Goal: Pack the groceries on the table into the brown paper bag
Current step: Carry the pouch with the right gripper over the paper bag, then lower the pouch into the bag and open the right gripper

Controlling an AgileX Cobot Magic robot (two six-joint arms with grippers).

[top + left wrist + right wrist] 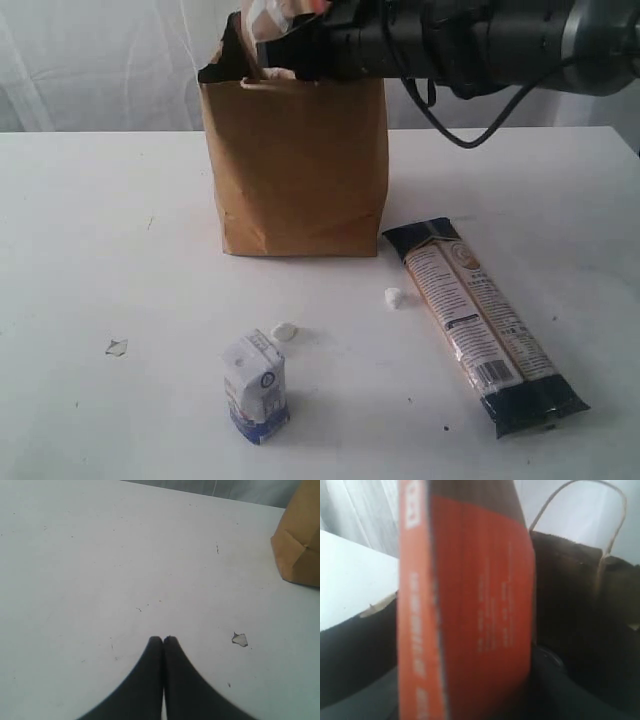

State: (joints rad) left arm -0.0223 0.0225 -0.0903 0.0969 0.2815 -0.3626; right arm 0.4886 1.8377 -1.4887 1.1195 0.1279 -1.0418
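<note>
The brown paper bag [295, 170] stands upright at the back middle of the table [90, 240]. My right gripper [275, 40] hangs over the bag's open top, shut on a pouch [475, 595] with an orange face and a brown top, held upright above the dark opening [570, 620]. On the table lie the long dark packet [480, 325] at the right and the small white-blue carton [256, 387], upright at the front. My left gripper [163, 640] is shut and empty, high over bare tabletop. The jar, can and yellow bottle are out of view.
Two small white lumps [284, 331] [394, 298] lie between carton and packet. A small chipped mark [240, 639] shows on the tabletop near the left gripper. The bag's corner [300, 550] and a twisted handle [615, 510] are in view. A white curtain hangs behind.
</note>
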